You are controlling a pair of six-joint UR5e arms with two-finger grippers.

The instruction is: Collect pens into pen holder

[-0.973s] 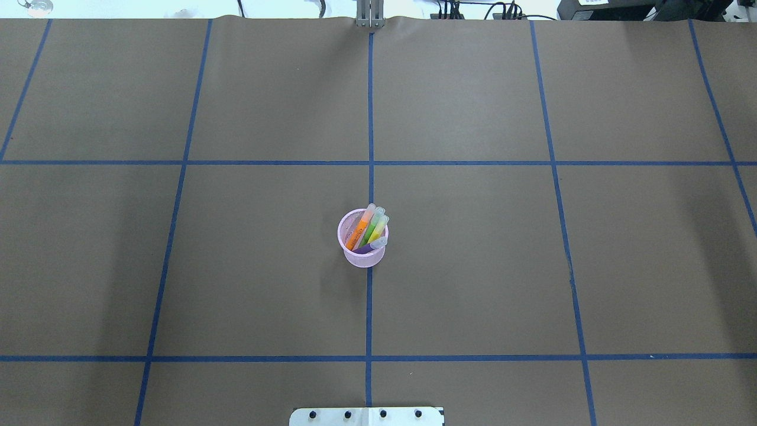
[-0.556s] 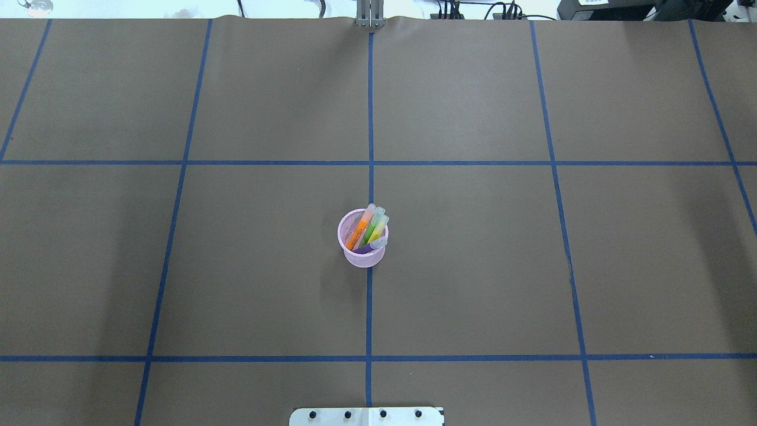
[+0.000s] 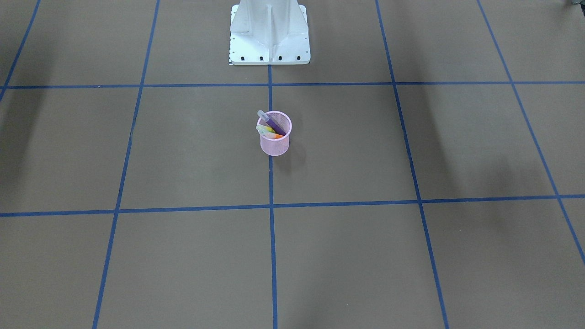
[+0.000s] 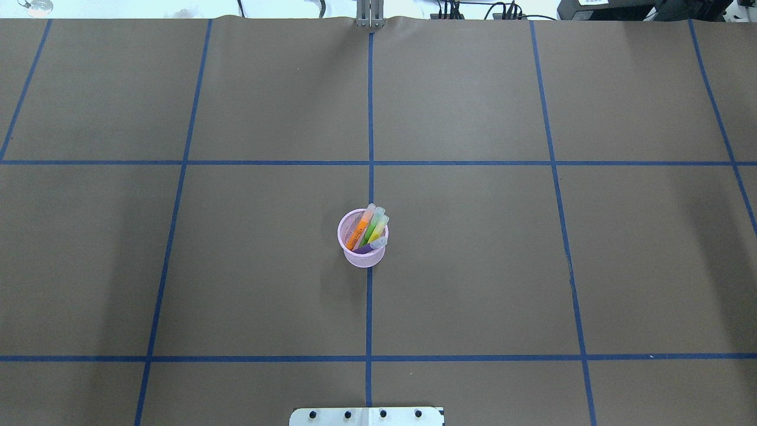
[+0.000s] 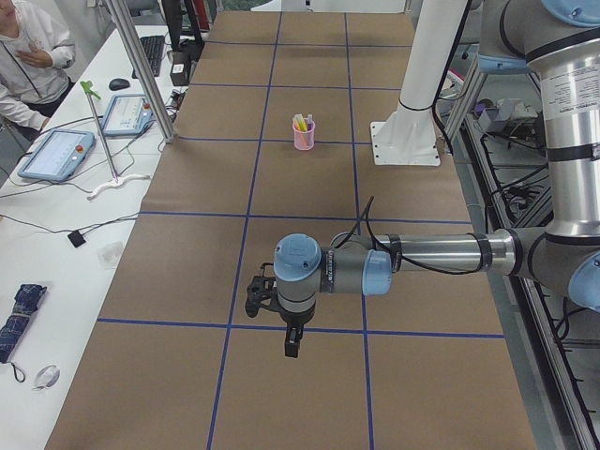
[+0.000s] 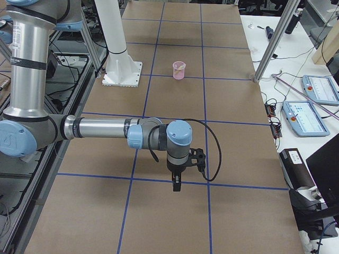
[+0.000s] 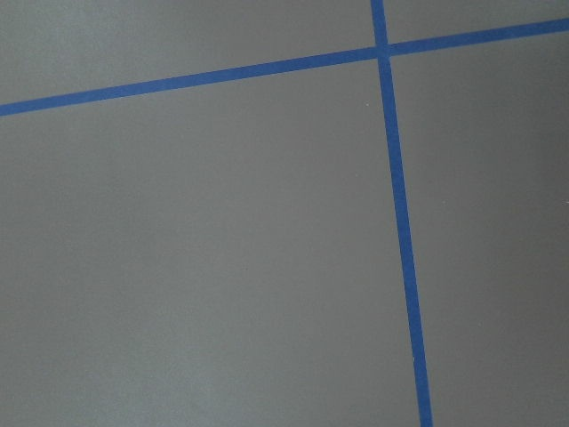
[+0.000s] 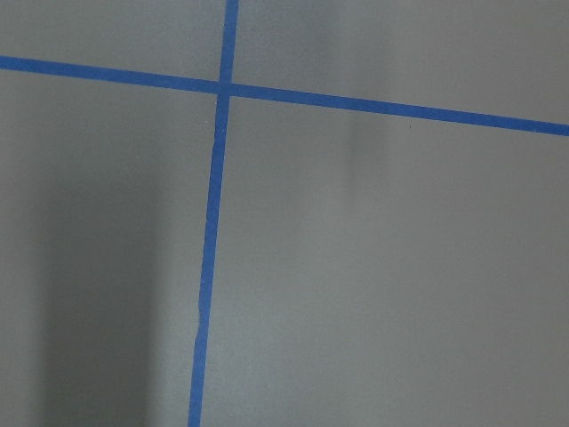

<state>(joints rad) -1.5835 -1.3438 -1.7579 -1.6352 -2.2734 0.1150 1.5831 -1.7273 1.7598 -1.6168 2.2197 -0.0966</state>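
The pink mesh pen holder [image 4: 362, 259] stands upright on the table's centre line; it also shows in the front view [image 3: 275, 145]. Inside it lean the orange pen [image 4: 359, 232], the green pen [image 4: 371, 231], the pale yellow pen [image 4: 379, 228] and the purple pen [image 4: 368, 248], caps above the rim. No pen lies on the table. My left gripper [image 5: 291, 343] shows only in the exterior left view, far from the holder [image 5: 304, 137]; I cannot tell whether it is open or shut. My right gripper [image 6: 176, 184] shows only in the exterior right view, likewise far away, and I cannot tell its state.
Brown paper with blue tape lines covers the table [image 4: 473, 266]. The robot's white base [image 3: 269, 32] stands behind the holder. A side bench holds tablets [image 5: 56, 155], cables and metal posts [image 5: 141, 70]; a person [image 5: 28, 47] sits there.
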